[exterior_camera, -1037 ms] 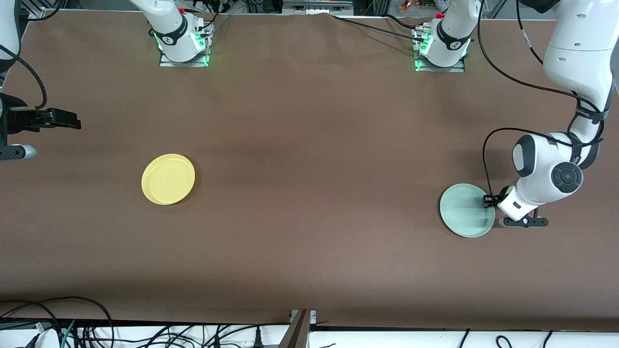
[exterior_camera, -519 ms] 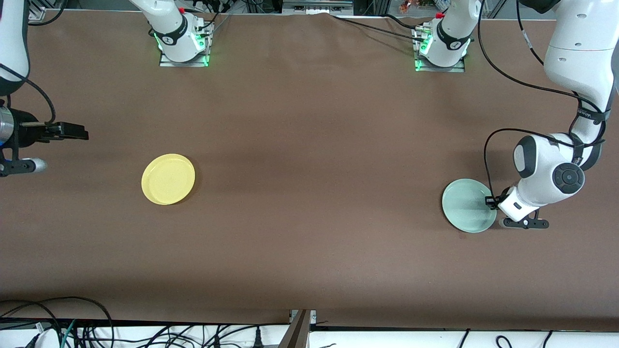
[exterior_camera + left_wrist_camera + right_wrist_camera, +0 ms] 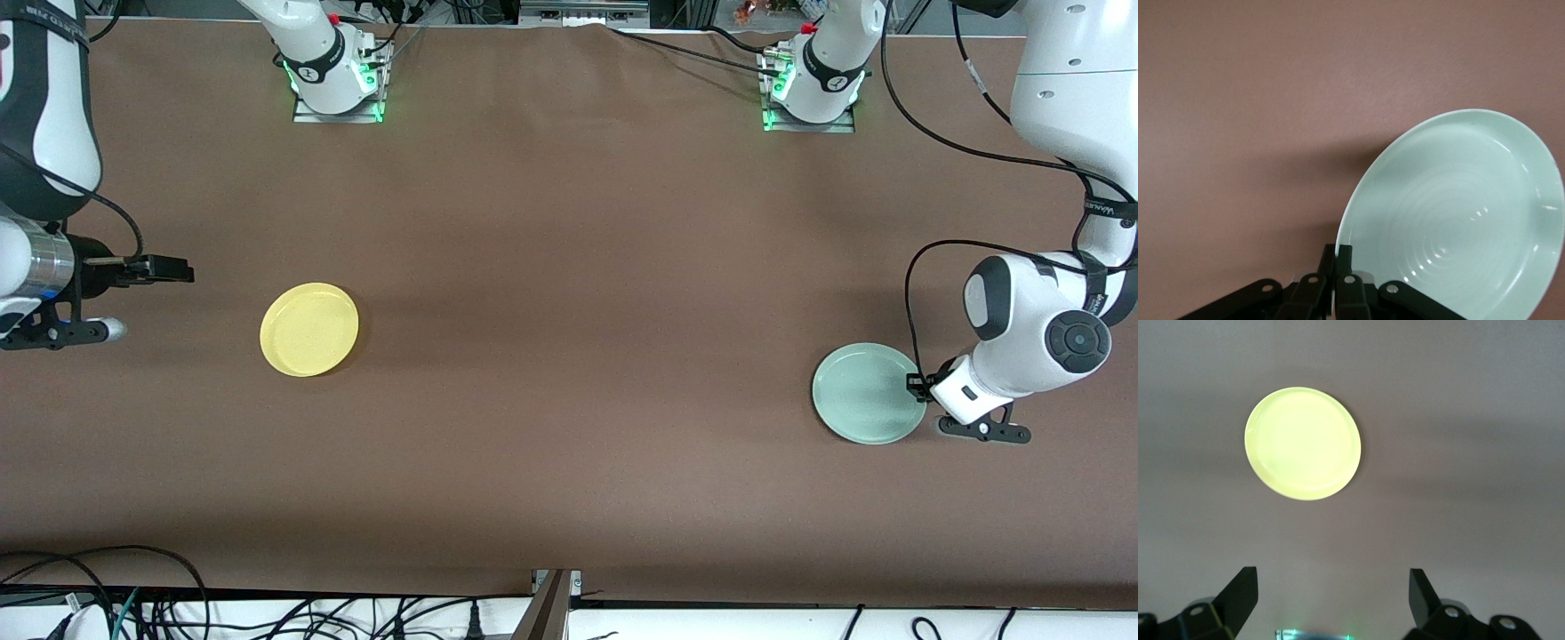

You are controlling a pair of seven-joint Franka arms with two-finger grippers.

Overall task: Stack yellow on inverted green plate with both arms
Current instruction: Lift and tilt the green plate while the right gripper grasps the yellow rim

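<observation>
On the brown table (image 3: 569, 293), the left gripper (image 3: 916, 387) pinches the rim of the round pale mint-green plastic plate (image 3: 867, 393), tilted, concentric rings inside, at the left arm's end. The round bright yellow plastic plate (image 3: 309, 330) lies flat, low-rimmed, toward the right arm's end. The right gripper (image 3: 169, 269) hovers near it, jaws wide apart and empty.
</observation>
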